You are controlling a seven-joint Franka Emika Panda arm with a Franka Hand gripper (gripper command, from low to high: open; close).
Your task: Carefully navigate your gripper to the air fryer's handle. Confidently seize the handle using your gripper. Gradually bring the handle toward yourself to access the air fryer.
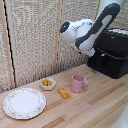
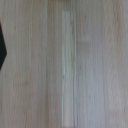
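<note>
The air fryer (image 1: 114,56) is a large matte-black box at the exterior view's right, at the back of the wooden table (image 1: 95,107). Its handle (image 1: 103,59) is a short vertical black bar on the drawer front. The white-and-black arm (image 1: 92,31) hangs above and just to the left of the air fryer. Its lower end (image 1: 88,49) is close to the fryer's top left corner, above the handle. I cannot make out the fingers there. The wrist view shows only wooden tabletop (image 2: 65,65) and a dark gripper fingertip at the left edge.
A pink mug (image 1: 77,83) stands on the table left of the air fryer. A small bowl (image 1: 48,83) with yellow contents, a yellow block (image 1: 63,92) and a white patterned plate (image 1: 24,103) lie further left. A woven screen (image 1: 35,35) stands behind.
</note>
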